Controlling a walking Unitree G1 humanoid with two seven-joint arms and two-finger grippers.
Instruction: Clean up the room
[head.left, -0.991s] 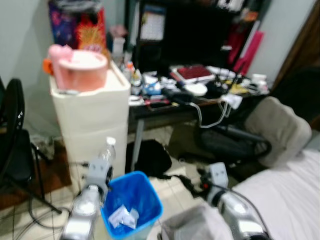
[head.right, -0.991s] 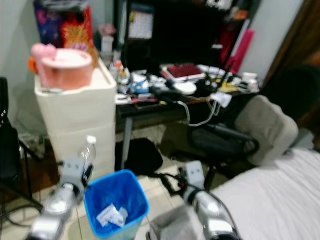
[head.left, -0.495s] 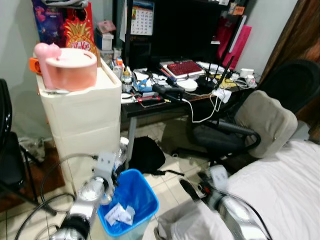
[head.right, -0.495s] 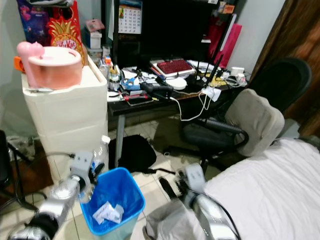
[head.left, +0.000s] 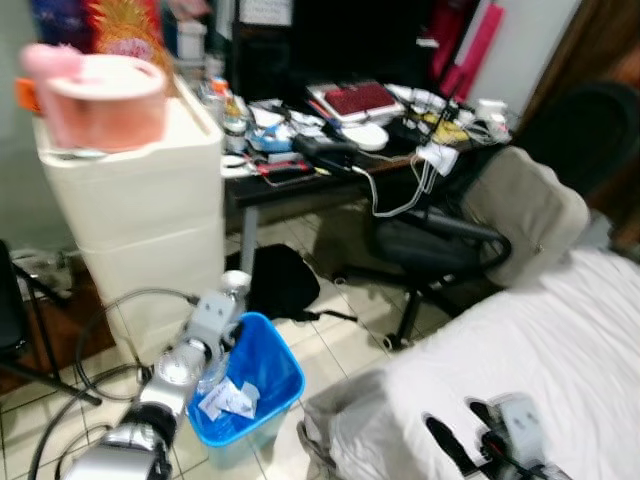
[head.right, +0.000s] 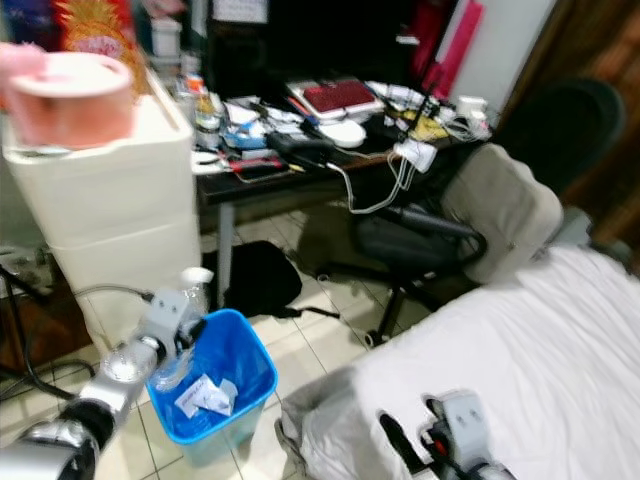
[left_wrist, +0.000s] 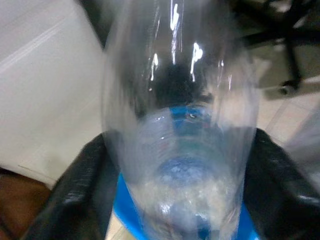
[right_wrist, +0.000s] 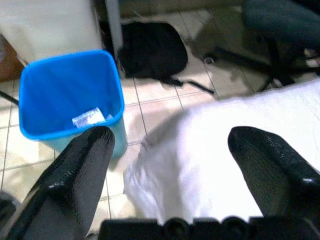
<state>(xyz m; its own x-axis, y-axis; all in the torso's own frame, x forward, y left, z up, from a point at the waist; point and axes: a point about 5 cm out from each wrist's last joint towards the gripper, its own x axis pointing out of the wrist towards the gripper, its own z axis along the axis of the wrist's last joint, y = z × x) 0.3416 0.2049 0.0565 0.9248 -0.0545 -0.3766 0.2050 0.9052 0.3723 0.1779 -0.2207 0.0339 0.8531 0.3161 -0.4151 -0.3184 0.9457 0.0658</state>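
Clear plastic bottle (left_wrist: 180, 125) pinched between left gripper (head.right: 172, 335) fingers, tilted over near rim of blue bin (head.right: 235, 345) on tile floor; no readable label on it. Paper scraps (head.right: 205, 395) lie in bin. Right gripper (right_wrist: 175, 150) spread wide, empty, over white bedsheet (head.right: 520, 340). White drawer unit (head.left: 140, 200) just behind bin, cluttered desk (head.left: 330, 160) beyond; writing there blurred

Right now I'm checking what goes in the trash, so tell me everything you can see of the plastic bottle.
The plastic bottle is clear, looks empty, and has a white cap on top. It stands roughly upright, tilted a little, at the rim of the blue bin, which holds crumpled paper. The left gripper is shut on it, a black finger on either side of its body. A white cabinet stands behind it.
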